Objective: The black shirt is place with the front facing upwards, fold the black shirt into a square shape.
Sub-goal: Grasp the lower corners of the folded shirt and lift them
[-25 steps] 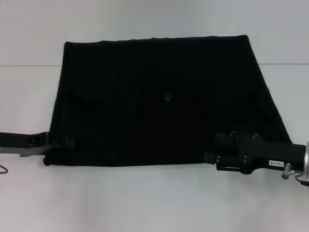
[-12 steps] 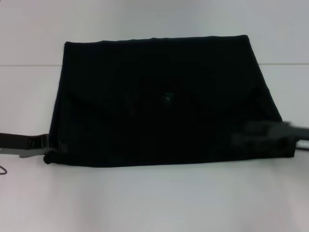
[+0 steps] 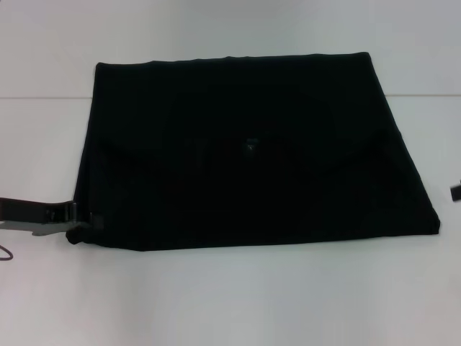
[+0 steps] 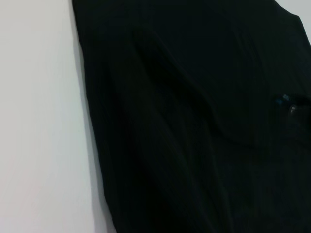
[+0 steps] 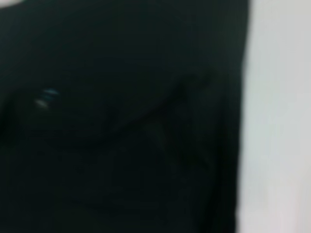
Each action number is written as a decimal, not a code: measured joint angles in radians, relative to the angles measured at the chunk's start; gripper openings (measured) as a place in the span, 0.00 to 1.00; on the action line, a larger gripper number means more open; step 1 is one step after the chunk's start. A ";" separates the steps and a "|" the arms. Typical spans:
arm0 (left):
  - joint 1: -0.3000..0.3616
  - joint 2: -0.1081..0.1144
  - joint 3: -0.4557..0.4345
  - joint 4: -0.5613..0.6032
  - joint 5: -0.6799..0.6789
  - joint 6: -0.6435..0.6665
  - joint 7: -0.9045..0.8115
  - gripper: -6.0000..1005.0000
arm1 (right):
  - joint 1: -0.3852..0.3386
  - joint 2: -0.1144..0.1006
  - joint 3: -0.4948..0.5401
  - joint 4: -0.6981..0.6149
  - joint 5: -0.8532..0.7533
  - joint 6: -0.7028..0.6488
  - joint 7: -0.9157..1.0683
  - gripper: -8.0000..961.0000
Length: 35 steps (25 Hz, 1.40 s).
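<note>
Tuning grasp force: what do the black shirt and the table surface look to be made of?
The black shirt: soft matte cloth, likely a cotton-type knit. It lies limp in folded layers with shallow creases and no shine; a small blue neck label shows. The table: smooth, hard, white, faintly satin, probably laminate or painted board; the exact material is not clear. The left end effector sits at the shirt's near left corner.

The white worktop carries the black shirt, which lies flat on it as a broad folded panel, far edge straight, near edge wider, small neck label near its middle.
</note>
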 joint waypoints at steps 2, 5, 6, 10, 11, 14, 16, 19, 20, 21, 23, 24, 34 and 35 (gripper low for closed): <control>-0.001 0.000 0.000 0.000 0.000 0.002 0.000 0.03 | 0.027 0.008 0.001 -0.005 -0.074 -0.005 0.025 0.90; -0.001 0.000 0.000 -0.001 0.000 0.004 -0.001 0.03 | 0.046 0.022 0.000 0.023 -0.110 0.037 0.028 0.90; -0.001 0.000 0.000 -0.001 0.000 0.004 -0.002 0.03 | 0.049 0.026 0.000 0.032 -0.112 0.051 0.024 0.90; -0.002 -0.003 0.000 -0.002 0.000 0.005 -0.002 0.03 | 0.060 0.046 0.003 0.054 -0.081 0.072 -0.001 0.90; -0.002 -0.003 0.000 -0.002 0.000 0.006 -0.002 0.03 | 0.062 0.049 0.002 0.059 -0.068 0.075 -0.005 0.90; -0.002 -0.003 0.000 -0.002 0.000 0.013 -0.002 0.03 | 0.072 0.057 -0.002 0.085 -0.050 0.088 -0.009 0.90; -0.001 -0.003 -0.002 -0.002 0.000 0.015 -0.002 0.03 | 0.081 0.063 -0.004 0.114 -0.051 0.107 -0.020 0.90; 0.001 -0.004 -0.006 -0.002 0.000 0.016 -0.003 0.03 | 0.091 0.066 -0.017 0.159 -0.054 0.140 -0.030 0.90; 0.001 -0.004 -0.006 -0.002 0.000 0.016 -0.003 0.03 | 0.094 0.067 -0.024 0.172 -0.055 0.151 -0.030 0.90; 0.001 -0.004 -0.006 -0.002 0.000 0.016 -0.003 0.03 | 0.095 0.068 -0.032 0.180 -0.055 0.161 -0.030 0.90; 0.001 -0.004 -0.006 -0.002 0.000 0.017 -0.003 0.03 | 0.095 0.071 -0.039 0.190 -0.052 0.173 -0.030 0.89; 0.001 -0.005 -0.005 -0.002 0.000 0.017 -0.003 0.03 | 0.096 0.072 -0.040 0.191 -0.051 0.175 -0.030 0.88; 0.000 -0.005 -0.006 -0.002 0.000 0.019 -0.003 0.03 | 0.094 0.082 -0.041 0.180 -0.047 0.172 -0.043 0.75; 0.000 -0.005 -0.007 -0.002 0.000 0.019 -0.003 0.03 | 0.094 0.083 -0.041 0.180 -0.048 0.171 -0.043 0.74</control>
